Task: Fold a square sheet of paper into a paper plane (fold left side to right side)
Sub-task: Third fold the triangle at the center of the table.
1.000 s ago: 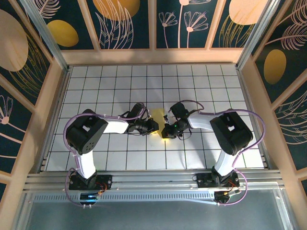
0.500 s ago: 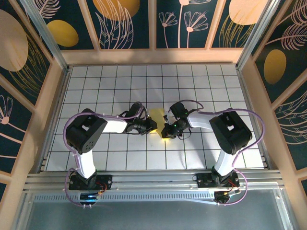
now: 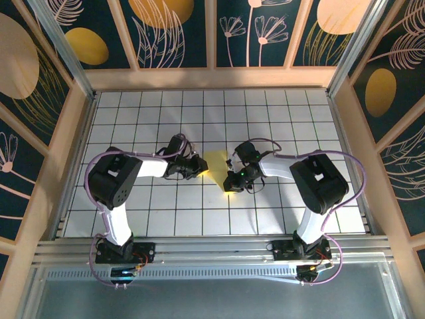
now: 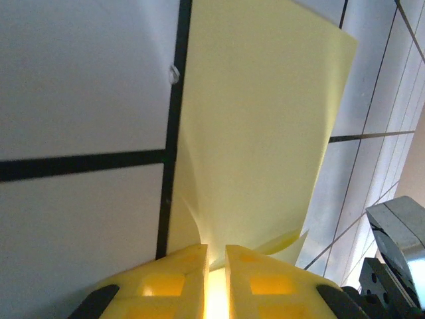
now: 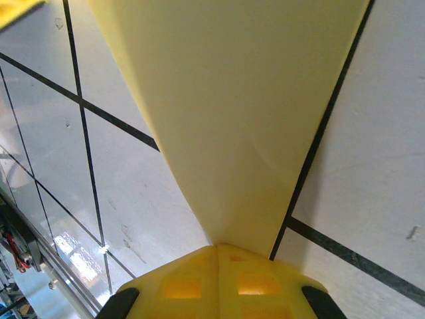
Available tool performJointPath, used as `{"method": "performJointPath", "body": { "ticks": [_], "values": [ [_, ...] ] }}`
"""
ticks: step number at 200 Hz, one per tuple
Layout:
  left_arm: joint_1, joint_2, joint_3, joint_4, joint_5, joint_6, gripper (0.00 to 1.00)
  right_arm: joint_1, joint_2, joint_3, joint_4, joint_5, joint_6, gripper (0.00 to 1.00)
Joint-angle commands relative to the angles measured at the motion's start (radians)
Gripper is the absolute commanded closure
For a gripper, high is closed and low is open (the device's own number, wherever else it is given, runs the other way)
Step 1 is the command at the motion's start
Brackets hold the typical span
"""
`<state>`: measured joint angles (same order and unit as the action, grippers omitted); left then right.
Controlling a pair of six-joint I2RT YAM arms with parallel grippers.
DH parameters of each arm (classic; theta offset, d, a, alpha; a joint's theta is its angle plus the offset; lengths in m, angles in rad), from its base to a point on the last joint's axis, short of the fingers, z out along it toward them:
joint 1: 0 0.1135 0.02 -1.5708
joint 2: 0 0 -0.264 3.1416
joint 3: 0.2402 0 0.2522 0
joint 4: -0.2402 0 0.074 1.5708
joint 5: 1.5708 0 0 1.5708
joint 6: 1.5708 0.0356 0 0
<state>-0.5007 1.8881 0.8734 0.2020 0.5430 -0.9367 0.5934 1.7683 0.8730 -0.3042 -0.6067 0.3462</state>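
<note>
I've got the left gripper (image 4: 214, 251) slightly open at one end of the square sheet of paper (image 4: 262, 133). Right gripper (image 5: 217, 249) is pinched shut on the opposite end.

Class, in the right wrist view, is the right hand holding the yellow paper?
Yes, the paper comes out from between the closed tips of the right hand.

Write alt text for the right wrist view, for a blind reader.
The right gripper, with yellow fingers, is shut on the narrow end of a pale-yellow sheet of paper, which widens away from it toward the top of the frame. Beneath lies a white table with black grid lines.
</note>
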Motion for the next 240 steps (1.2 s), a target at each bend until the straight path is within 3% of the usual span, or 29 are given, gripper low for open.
{"method": "performJointPath", "body": {
  "ticks": [1, 53, 95, 140, 185, 240],
  "values": [
    [0.049, 0.044, -0.001, -0.083, -0.125, 0.075, 0.85, 0.006, 0.054, -0.038, -0.127, 0.142, -0.013, 1.0],
    [0.051, -0.098, -0.002, -0.109, -0.21, 0.16, 0.84, 0.006, 0.054, -0.039, -0.11, 0.131, -0.006, 1.0],
    [-0.01, -0.214, -0.019, -0.147, -0.153, 0.209, 0.83, 0.006, 0.059, -0.032, -0.108, 0.131, -0.004, 1.0],
    [-0.108, -0.181, -0.045, -0.076, -0.071, 0.14, 0.83, 0.006, 0.059, -0.032, -0.107, 0.131, -0.004, 1.0],
    [-0.115, -0.083, 0.022, -0.1, -0.034, 0.164, 0.84, 0.007, 0.064, -0.028, -0.11, 0.13, -0.006, 1.0],
    [-0.115, -0.034, 0.062, -0.157, -0.072, 0.173, 0.83, 0.009, 0.058, -0.031, -0.107, 0.129, -0.001, 1.0]
  ]
}}
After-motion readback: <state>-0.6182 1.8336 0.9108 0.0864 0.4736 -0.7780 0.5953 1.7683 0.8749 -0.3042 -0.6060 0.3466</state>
